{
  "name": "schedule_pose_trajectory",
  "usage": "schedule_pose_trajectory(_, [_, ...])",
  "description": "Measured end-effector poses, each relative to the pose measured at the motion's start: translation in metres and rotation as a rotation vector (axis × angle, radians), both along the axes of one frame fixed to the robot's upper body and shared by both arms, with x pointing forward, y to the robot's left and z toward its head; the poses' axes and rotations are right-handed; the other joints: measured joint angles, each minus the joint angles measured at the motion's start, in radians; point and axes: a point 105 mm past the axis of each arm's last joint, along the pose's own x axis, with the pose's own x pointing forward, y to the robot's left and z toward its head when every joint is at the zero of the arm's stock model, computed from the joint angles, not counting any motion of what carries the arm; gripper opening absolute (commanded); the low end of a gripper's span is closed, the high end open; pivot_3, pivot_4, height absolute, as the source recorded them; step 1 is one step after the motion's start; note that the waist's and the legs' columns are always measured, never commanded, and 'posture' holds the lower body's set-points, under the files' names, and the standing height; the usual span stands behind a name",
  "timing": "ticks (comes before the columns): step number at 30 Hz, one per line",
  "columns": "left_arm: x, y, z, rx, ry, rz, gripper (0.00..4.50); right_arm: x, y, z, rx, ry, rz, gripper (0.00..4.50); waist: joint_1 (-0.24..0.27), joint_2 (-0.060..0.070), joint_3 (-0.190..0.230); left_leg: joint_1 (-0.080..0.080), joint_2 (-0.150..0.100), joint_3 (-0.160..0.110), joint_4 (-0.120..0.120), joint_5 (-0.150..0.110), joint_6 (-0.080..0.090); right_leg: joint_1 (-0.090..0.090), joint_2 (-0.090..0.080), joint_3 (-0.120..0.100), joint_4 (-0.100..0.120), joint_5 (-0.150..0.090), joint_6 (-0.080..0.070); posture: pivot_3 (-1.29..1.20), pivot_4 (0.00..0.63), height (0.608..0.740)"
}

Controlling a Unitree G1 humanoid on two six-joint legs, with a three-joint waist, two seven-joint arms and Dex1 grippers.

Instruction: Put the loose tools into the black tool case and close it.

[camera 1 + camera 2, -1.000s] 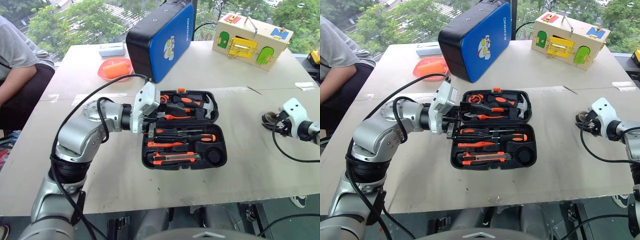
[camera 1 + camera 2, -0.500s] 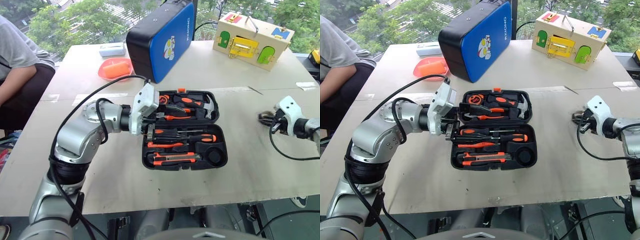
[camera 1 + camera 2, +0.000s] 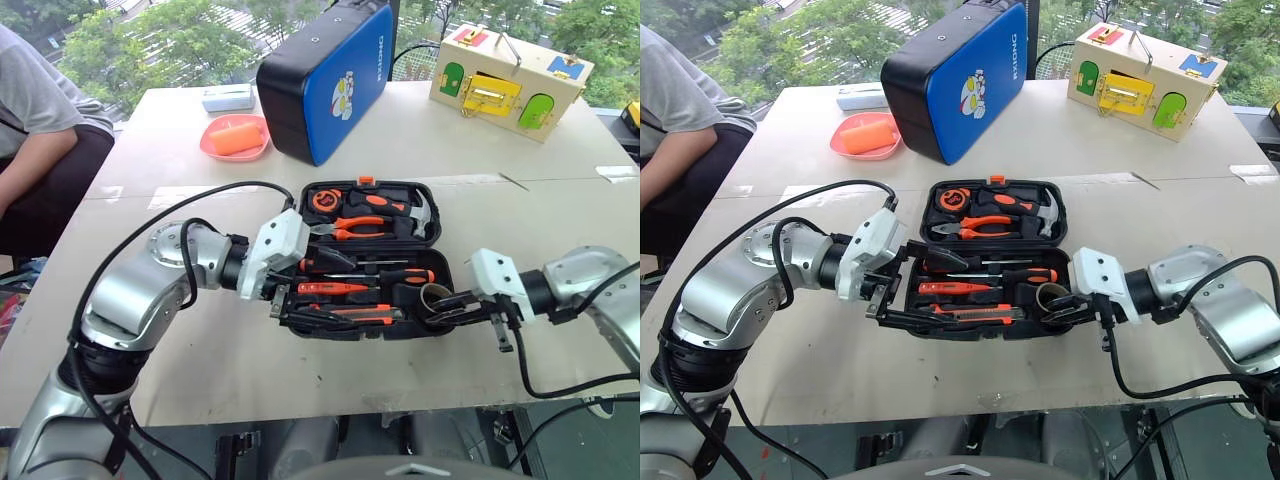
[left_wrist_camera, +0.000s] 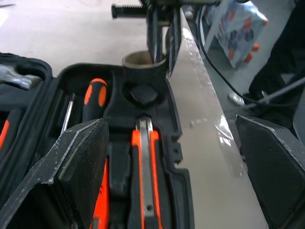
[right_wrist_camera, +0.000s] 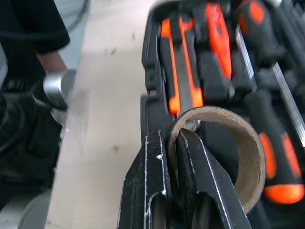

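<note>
Two grippers (image 3: 283, 300) (image 3: 447, 310) level over case (image 3: 430, 240), right pinching tape roll (image 5: 228, 152)

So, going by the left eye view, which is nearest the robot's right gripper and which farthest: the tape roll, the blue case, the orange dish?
1. The tape roll, pinched by the right gripper over the black tool case.
2. The blue case, standing behind the tool case.
3. The orange dish, far-left corner.
</note>
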Motion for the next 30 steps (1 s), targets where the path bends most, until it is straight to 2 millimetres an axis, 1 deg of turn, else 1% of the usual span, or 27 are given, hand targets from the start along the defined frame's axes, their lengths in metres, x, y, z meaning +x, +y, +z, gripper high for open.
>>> schedule_pose_trajectory(6, [-0.003, -0.001, 0.001, 0.007, -0.008, -0.006, 4.5, 0.005, 0.009, -0.006, -0.02, -0.032, 0.015, 0.04, -0.005, 0.0, 0.0, 0.0, 0.0, 0.0, 0.0, 0.0, 0.0, 0.0, 0.0, 0.0, 0.0, 0.0, 0.0, 0.0, 0.15, 0.735])
schedule_pose_trajectory(10, [-0.001, -0.002, 0.004, 0.006, -0.025, 0.004, 4.5, 0.003, 0.01, -0.012, -0.047, -0.012, 0.033, 0.04, -0.003, 0.0, 0.0, 0.0, 0.0, -0.001, 0.0, 0.0, 0.0, 0.0, 0.0, -0.001, 0.0, 0.0, 0.0, 0.0, 0.15, 0.735])
schedule_pose_trajectory(12, [0.0, -0.003, 0.005, 0.004, -0.03, 0.005, 4.5, 0.001, 0.008, -0.016, -0.073, 0.003, 0.038, 0.04, -0.004, 0.0, 0.0, 0.0, 0.0, -0.001, 0.0, 0.0, 0.0, 0.0, 0.0, -0.001, 0.0, 0.0, 0.0, 0.0, 0.15, 0.735])
schedule_pose_trajectory(14, [0.0, -0.003, 0.005, 0.003, -0.032, 0.008, 4.5, 0.002, 0.001, -0.02, -0.112, 0.005, 0.028, 0.04, -0.003, 0.0, 0.0, 0.0, 0.0, -0.001, 0.0, 0.0, 0.0, 0.0, 0.0, -0.001, 0.0, 0.0, 0.0, 0.0, 0.15, 0.735])
schedule_pose_trajectory(20, [0.001, -0.004, 0.005, 0.0, -0.031, 0.01, 4.5, 0.004, -0.002, -0.02, -0.132, -0.005, 0.022, 0.04, -0.003, 0.0, 0.0, 0.0, 0.0, -0.001, 0.0, 0.0, 0.0, 0.0, 0.0, -0.001, 0.0, 0.0, 0.0, 0.0, 0.15, 0.735])
schedule_pose_trajectory(21, [0.001, -0.004, 0.005, 0.0, -0.031, 0.01, 4.5, 0.004, -0.002, -0.02, -0.132, -0.004, 0.02, 0.44, -0.003, 0.0, 0.0, 0.0, 0.0, -0.001, 0.0, 0.0, 0.0, 0.0, 0.0, -0.001, 0.0, 0.0, 0.0, 0.0, 0.15, 0.735])
schedule_pose_trajectory(22, [0.001, -0.004, 0.005, -0.001, -0.03, 0.01, 4.5, 0.004, -0.002, -0.02, -0.131, -0.003, 0.02, 0.56, -0.003, 0.0, 0.0, 0.0, 0.0, -0.001, 0.0, 0.0, 0.0, 0.0, 0.0, -0.001, 0.0, 0.0, 0.0, 0.0, 0.15, 0.735])
schedule_pose_trajectory(23, [0.001, -0.004, 0.005, -0.002, -0.031, 0.01, 4.5, 0.004, -0.002, -0.019, -0.127, -0.004, 0.019, 0.83, -0.002, 0.0, 0.0, 0.0, 0.0, -0.001, 0.0, 0.0, 0.0, 0.0, 0.0, -0.001, 0.0, 0.0, 0.0, 0.0, 0.15, 0.735])
schedule_pose_trajectory(24, [0.001, -0.004, 0.006, -0.004, -0.032, 0.011, 4.5, 0.004, -0.002, -0.018, -0.125, -0.002, 0.014, 1.21, -0.002, 0.0, 0.0, 0.0, 0.0, -0.001, 0.0, 0.0, 0.0, 0.0, 0.0, -0.001, 0.0, 0.0, 0.0, 0.0, 0.15, 0.735])
schedule_pose_trajectory(25, [0.001, -0.005, 0.006, -0.005, -0.033, 0.012, 4.5, 0.004, -0.003, -0.016, -0.121, -0.001, 0.01, 1.64, -0.001, 0.0, 0.0, 0.0, 0.0, -0.001, 0.0, 0.0, 0.0, 0.0, 0.0, -0.001, 0.0, 0.0, 0.0, 0.0, 0.15, 0.735])
schedule_pose_trajectory(26, [0.002, -0.005, 0.006, -0.005, -0.035, 0.014, 4.5, 0.001, -0.002, -0.015, -0.118, 0.011, 0.029, 2.13, 0.0, 0.0, 0.0, 0.0, 0.0, -0.001, 0.0, 0.0, 0.0, 0.0, 0.0, -0.001, -0.001, 0.0, 0.0, 0.0, 0.15, 0.735])
schedule_pose_trajectory(27, [0.002, -0.005, 0.007, -0.005, -0.037, 0.015, 4.5, -0.002, -0.001, -0.015, -0.115, 0.022, 0.042, 2.52, 0.0, 0.0, 0.0, 0.0, 0.0, -0.002, 0.0, 0.0, 0.0, 0.0, 0.0, -0.002, -0.001, 0.0, 0.0, 0.0, 0.15, 0.735])
schedule_pose_trajectory(28, [0.002, -0.005, 0.007, -0.005, -0.039, 0.015, 4.5, -0.006, 0.001, -0.014, -0.101, 0.043, 0.063, 3.11, -0.001, 0.0, 0.0, -0.001, 0.0, -0.002, 0.0, 0.0, 0.0, 0.0, 0.0, -0.002, -0.001, 0.0, 0.0, 0.0, 0.15, 0.735])
schedule_pose_trajectory(29, [0.002, -0.005, 0.007, -0.006, -0.039, 0.015, 4.5, -0.008, 0.002, -0.014, -0.093, 0.053, 0.072, 3.55, -0.002, 0.0, 0.0, -0.001, 0.0, -0.002, 0.0, 0.0, 0.0, 0.0, 0.0, -0.002, -0.001, 0.0, 0.0, 0.0, 0.15, 0.735])
schedule_pose_trajectory(30, [0.002, -0.005, 0.007, -0.005, -0.039, 0.016, 4.5, -0.01, 0.003, -0.012, -0.081, 0.065, 0.081, 3.55, -0.003, 0.0, 0.0, 0.0, 0.0, -0.002, 0.0, 0.0, 0.0, 0.0, 0.0, -0.002, -0.001, 0.0, 0.0, 0.0, 0.15, 0.735])
